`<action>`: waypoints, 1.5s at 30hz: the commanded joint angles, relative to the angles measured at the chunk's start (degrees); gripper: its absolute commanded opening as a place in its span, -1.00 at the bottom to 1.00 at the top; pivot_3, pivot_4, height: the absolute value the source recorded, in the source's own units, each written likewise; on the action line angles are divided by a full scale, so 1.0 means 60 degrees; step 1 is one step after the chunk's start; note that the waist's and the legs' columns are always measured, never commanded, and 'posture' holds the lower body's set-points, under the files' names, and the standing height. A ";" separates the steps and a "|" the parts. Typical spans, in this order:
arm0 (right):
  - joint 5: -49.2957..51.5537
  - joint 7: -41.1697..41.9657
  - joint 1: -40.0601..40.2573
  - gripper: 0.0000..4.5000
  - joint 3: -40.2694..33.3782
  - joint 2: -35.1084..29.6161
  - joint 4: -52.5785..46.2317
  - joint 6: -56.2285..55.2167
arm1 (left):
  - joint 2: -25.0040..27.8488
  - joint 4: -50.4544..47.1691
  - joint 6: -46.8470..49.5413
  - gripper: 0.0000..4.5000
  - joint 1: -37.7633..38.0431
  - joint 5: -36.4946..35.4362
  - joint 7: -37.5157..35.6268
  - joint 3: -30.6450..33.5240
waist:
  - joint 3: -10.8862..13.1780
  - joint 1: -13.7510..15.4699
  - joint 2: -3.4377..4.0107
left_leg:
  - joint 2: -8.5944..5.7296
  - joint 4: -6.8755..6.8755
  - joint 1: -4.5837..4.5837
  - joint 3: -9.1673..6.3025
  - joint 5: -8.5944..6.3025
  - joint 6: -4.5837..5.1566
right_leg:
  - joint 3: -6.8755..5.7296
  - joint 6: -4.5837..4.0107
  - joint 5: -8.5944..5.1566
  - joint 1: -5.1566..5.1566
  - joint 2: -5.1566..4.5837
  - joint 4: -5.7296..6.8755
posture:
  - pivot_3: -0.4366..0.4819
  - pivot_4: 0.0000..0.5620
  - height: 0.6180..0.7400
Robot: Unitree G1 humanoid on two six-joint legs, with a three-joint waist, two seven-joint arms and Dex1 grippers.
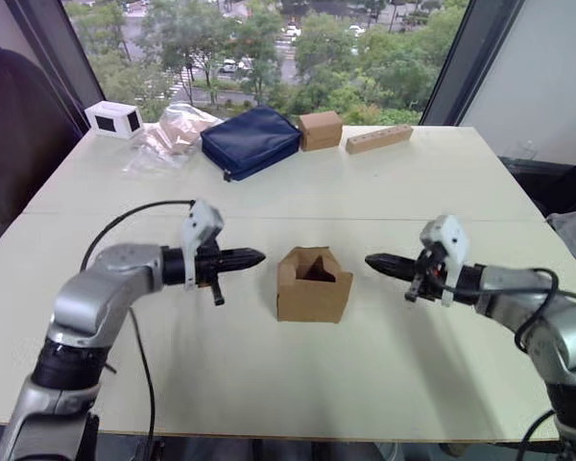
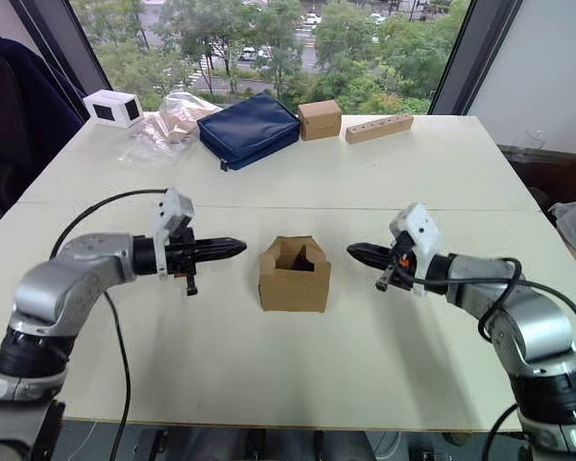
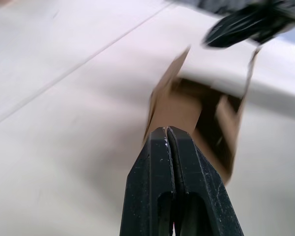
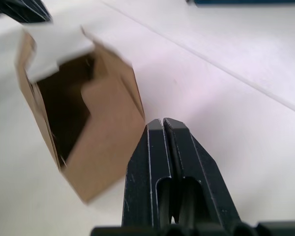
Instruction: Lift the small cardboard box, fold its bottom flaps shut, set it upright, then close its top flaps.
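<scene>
The small cardboard box (image 1: 313, 285) stands upright on the white table (image 1: 269, 375) between my two grippers, its top end open. The top flaps (image 1: 314, 261) stand up or lean partly inward, and the dark inside shows. My left gripper (image 1: 257, 256) hovers just left of the box, shut and pointing at it, with a short gap. My right gripper (image 1: 372, 260) hovers just right of the box, also shut and pointing at it. In the wrist views the shut fingers (image 3: 168, 147) and fingers (image 4: 162, 135) each aim at the box (image 4: 88, 132).
At the table's far side lie a white device (image 1: 114, 118), a clear plastic bag (image 1: 173, 133), a navy pouch (image 1: 251, 140), a smaller squarer cardboard box (image 1: 320, 130) and a long wooden block (image 1: 378, 139). A dark chair back stands at far left.
</scene>
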 commanded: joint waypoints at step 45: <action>0.0105 0.1155 -0.1439 -1.00 -0.0103 0.0590 0.0269 -0.0015 | -0.0494 0.1588 0.0430 -0.99 -0.1242 -0.1316 -0.1037 0.0665 | 0.0005 -0.0025 -0.0004 | 0.0004 0.0008 -0.0022 -0.0002 0.0001 -0.0001 | -0.0002 0.0002 0.0001 -0.0020 -0.0009 0.0003 | -0.05 -0.47 1.00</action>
